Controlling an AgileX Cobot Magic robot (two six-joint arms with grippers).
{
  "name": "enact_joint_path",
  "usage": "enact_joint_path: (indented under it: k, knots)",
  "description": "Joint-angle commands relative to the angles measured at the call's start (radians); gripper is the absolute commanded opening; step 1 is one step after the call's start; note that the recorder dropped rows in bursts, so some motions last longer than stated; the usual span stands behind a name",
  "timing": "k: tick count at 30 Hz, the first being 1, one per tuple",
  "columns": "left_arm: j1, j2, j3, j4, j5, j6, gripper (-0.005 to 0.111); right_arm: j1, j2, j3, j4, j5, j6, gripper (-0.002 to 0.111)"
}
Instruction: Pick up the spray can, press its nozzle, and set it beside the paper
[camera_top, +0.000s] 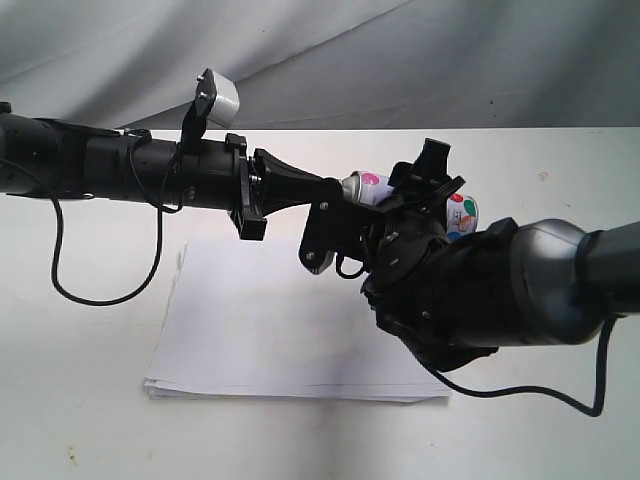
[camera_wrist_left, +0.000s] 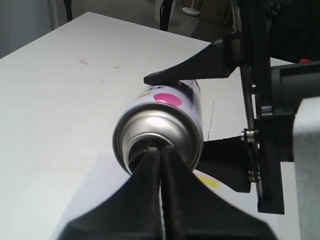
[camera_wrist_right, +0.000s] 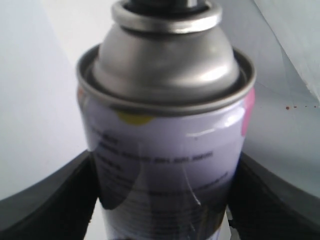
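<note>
We see the small silver aerosol spray can (camera_top: 366, 186) with a white printed label lying sideways in the air over the far edge of the flat white paper (camera_top: 280, 330) stack, clamped around its body by our right gripper (camera_top: 428, 192). Our left gripper (camera_wrist_left: 161, 162) has its black fingers pressed together, tips against the can's domed top.

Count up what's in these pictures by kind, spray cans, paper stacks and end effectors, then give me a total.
Spray can: 1
Paper stack: 1
End effectors: 2 (left end effector, right end effector)
Total: 4
</note>
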Motion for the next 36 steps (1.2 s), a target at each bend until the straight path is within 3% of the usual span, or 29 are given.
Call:
enact_joint_path:
  k: [1,36]
  knots:
    - [-0.008,-0.004,-0.009,-0.013,0.011,-0.007,0.000,0.002,-0.010,-0.006,-0.046,0.018,-0.003,0.000]
    - [-0.038,-0.004,-0.009,-0.013,-0.027,0.004,0.000,0.002,-0.010,-0.006,-0.046,0.018,-0.022,0.000]
